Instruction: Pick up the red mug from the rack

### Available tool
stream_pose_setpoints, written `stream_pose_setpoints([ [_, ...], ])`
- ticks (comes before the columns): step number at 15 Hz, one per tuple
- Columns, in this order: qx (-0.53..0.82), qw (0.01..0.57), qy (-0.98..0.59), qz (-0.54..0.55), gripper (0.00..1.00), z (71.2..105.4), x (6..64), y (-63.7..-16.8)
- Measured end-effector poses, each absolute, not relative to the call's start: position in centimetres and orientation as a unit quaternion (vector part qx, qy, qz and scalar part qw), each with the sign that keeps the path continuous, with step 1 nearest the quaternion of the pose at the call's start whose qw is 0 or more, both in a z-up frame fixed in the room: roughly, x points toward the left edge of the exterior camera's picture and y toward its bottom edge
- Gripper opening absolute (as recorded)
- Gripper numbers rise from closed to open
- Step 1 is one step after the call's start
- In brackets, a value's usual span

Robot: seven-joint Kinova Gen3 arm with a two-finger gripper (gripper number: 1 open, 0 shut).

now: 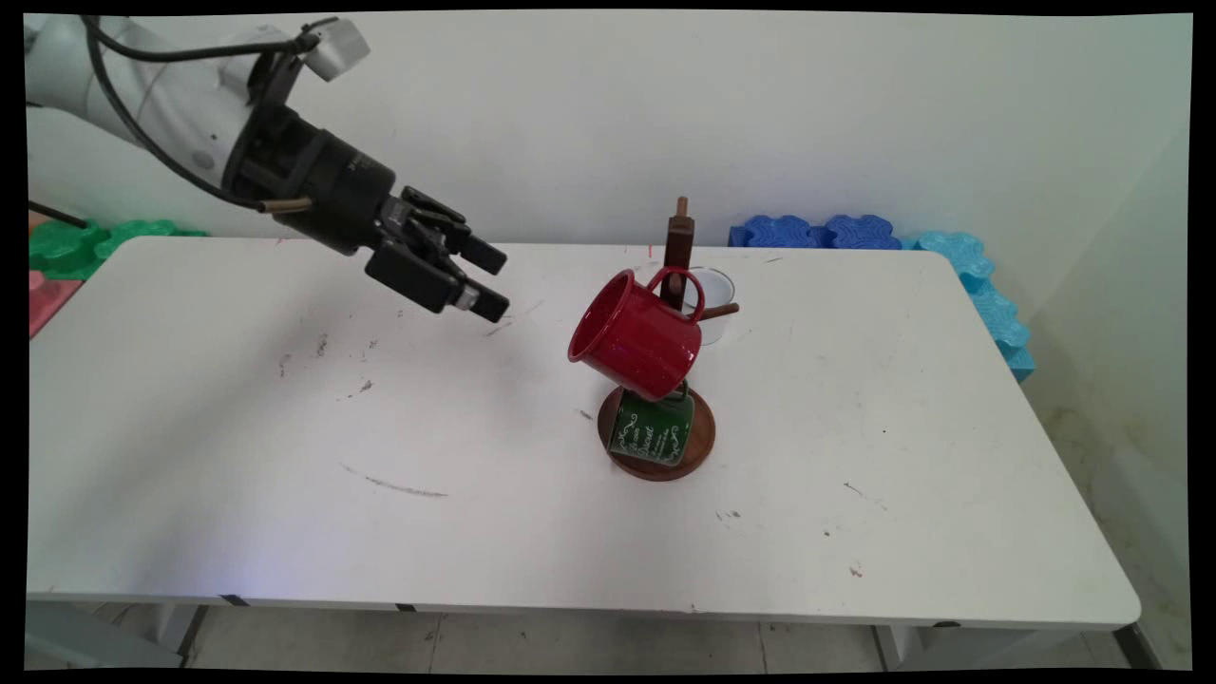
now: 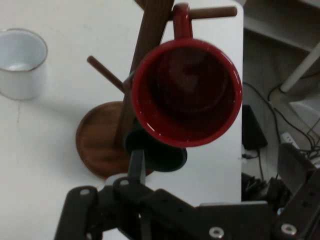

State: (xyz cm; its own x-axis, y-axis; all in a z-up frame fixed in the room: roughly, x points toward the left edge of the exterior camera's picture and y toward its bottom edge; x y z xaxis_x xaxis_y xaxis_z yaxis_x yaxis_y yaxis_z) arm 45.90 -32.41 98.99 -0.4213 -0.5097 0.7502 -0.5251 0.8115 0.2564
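- A white table (image 1: 237, 456) with rounded corners stands against a pale wall (image 1: 760, 114); its top bears grey scuffs and smears, most of them on the left half.
- Behind the table's far edge lie foam blocks: dark blue ones (image 1: 817, 231) and light blue ones (image 1: 988, 294) at the right, a green one (image 1: 85, 242) and a pink one (image 1: 47, 299) at the left.
- A tiled floor (image 1: 570, 651) shows below the near edge.
- Right of the middle stands a wooden mug stand (image 1: 679, 242) on a round base (image 1: 703, 442).
- A red mug (image 1: 636, 337) hangs by its handle on an upper peg, tilted, its mouth turned left toward the arm.
- A green mug (image 1: 651, 432) with pale lettering hangs lower, just under the red one and over the base.
- A white mug (image 1: 712, 299) stands on the table just behind the stand.
- The arm (image 1: 171, 104) comes in from the upper left, sloping down to the right, black cables (image 1: 123, 95) looped on it.
- The gripper (image 1: 489, 280) hangs above the table, well left of the red mug, pointing at it, touching nothing; its fingers stand apart and hold nothing.
- In the hand view the red mug's mouth (image 2: 187, 95) faces the camera.
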Motion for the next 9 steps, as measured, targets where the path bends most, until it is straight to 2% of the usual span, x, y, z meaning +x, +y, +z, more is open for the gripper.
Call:
stream_pose_setpoints([
  [9,0.305,0.473,-0.827,-0.006,1.00,97.3,44.3,-32.4],
])
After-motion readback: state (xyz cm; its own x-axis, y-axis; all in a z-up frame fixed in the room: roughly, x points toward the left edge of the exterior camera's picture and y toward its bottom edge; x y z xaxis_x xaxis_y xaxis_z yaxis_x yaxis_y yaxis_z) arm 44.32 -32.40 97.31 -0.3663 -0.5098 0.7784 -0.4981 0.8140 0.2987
